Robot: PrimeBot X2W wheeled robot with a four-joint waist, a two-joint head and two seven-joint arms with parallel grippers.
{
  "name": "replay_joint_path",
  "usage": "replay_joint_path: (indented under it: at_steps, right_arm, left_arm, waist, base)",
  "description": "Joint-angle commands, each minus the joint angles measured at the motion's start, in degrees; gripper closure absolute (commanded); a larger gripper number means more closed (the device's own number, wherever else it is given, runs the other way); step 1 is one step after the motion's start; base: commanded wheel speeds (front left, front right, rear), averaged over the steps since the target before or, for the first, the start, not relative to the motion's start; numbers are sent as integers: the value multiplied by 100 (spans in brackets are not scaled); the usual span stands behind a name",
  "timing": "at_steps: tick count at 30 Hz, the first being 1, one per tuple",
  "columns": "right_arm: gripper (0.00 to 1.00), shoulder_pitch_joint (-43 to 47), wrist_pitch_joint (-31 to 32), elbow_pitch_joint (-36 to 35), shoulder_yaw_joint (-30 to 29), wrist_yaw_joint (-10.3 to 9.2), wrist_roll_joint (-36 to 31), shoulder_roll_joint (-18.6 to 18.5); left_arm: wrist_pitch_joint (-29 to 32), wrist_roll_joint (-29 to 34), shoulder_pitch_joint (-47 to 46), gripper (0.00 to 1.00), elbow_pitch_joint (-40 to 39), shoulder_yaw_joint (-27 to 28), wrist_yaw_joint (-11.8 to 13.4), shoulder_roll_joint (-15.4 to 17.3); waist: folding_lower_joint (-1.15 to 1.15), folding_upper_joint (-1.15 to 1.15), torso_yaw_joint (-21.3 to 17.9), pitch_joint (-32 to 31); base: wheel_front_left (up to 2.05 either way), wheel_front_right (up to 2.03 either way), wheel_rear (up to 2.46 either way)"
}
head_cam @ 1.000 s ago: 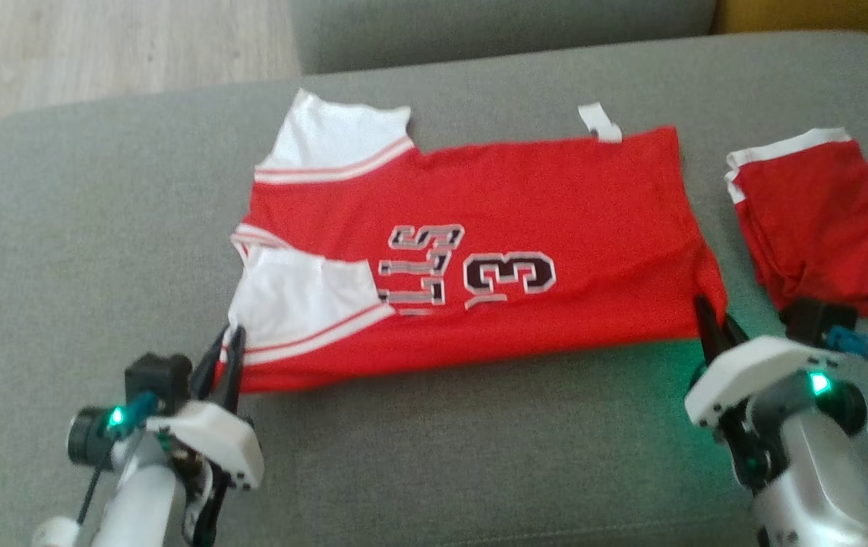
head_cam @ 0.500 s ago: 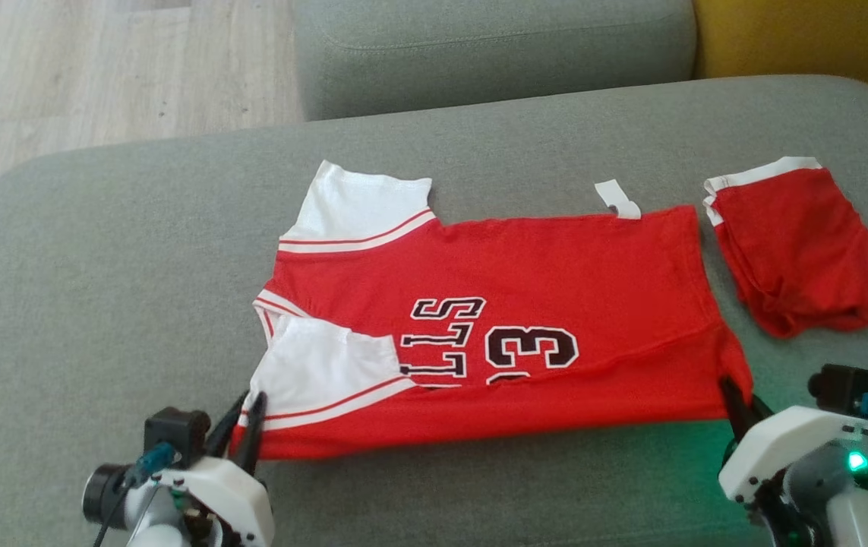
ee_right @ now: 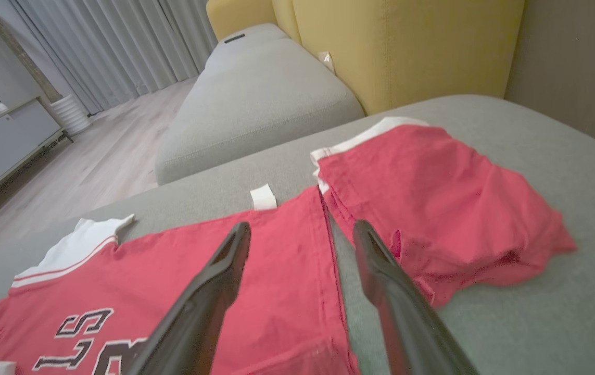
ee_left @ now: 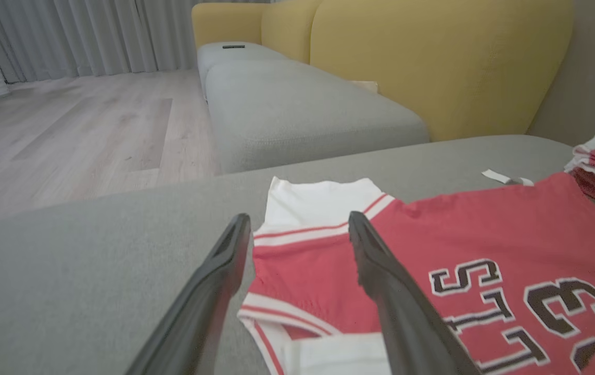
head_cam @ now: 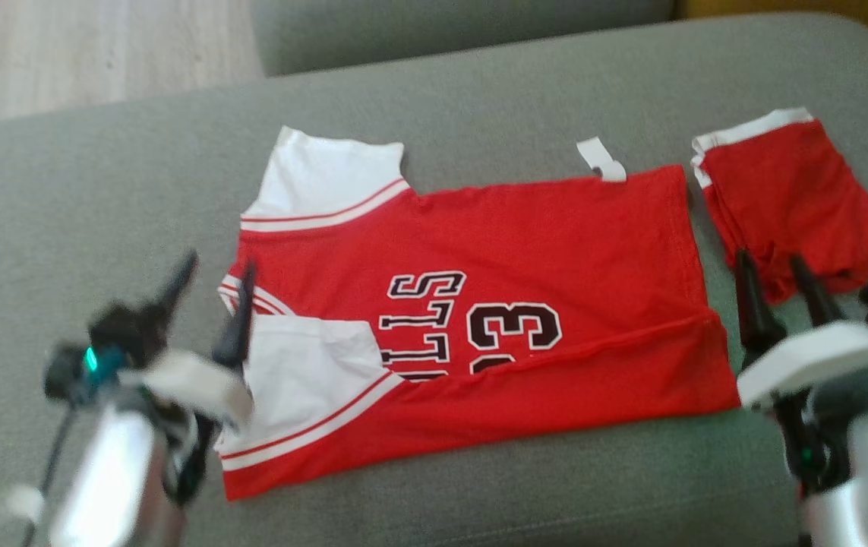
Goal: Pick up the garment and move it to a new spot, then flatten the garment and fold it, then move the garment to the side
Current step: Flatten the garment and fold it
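A: The left tool (head_cam: 217, 270) is standing wide, nothing between its fingers (its own wrist view is showing the same), and is hovering at the collar end of the jersey (head_cam: 525, 243). The right tool (head_cam: 771, 262) is gaping too, empty, hanging over the gap between the hem end and the red shorts (head_cam: 790, 197).

B: And the jersey itself?

A: It is lying flat across the middle of the grey cushion (head_cam: 61, 228), print up. The near long edge (head_cam: 555, 380) is lying doubled over onto the body, and the near sleeve (head_cam: 304, 365) is sitting on top, puckering a little.

B: So I am reading the first lengthwise fold as laid, with the far side not yet taken.

A: Agreeing (a judgement only). For the far fold, both tools should be reaching for the far corners, pinching at matching depth and lifting together, so the edge is travelling parallel to the crease.

B: Risk?

A: The shorts are lying just beside the hem, so the right tool should be closing on jersey cloth alone. The white tag (head_cam: 601, 159) is sticking out past the far edge and is worth tucking under.
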Motion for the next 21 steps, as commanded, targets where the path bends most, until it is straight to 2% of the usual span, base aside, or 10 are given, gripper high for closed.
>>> replay_joint_path:
  at_steps: [1, 7, 8, 9, 11, 17, 21]
  right_arm:
    - [0, -442, -89, -243, 159, -5, -75, -24]
    - [0, -1123, -154, -174, 359, -5, -134, -152]
    - [0, -1123, -154, -174, 359, -5, -134, -152]
    - [0, -1354, -170, -135, 442, -5, -120, -196]
    - [0, -1465, -177, -118, 493, -5, -115, -218]
    - [0, -1980, -265, -25, 781, -5, -66, -320]
    - [0, -2193, -367, 22, 932, -5, 2, -328]
  left_arm:
    - [-19, -43, -596, 0, -174, 244, -52, 244]
    - [611, -145, -1921, 0, 205, 25, -233, 661]
    - [611, -145, -1921, 0, 205, 25, -233, 661]
    - [913, -317, -2388, 0, 429, -121, -270, 797]
    - [1112, -421, -2614, 0, 563, -225, -279, 882]
    - [2222, -1478, -3801, 0, 1097, -1394, -287, 1567]
    - [2647, -1981, -4356, 0, 1367, -2051, -288, 2014]
  waist:
    - [-1, 0, -139, 240]
    - [-1, 0, -371, 709]
    - [-1, 0, -371, 709]
    - [-1, 0, -466, 889]
    - [-1, 0, -519, 982]
    - [-1, 0, -785, 1476]
    - [-1, 0, -941, 1739]
  base:
    - [0, 0, 0]
    - [0, 0, 0]
    - [0, 0, 0]
    - [0, 0, 0]
    - [0, 0, 0]
    - [0, 0, 0]
    - [0, 0, 0]
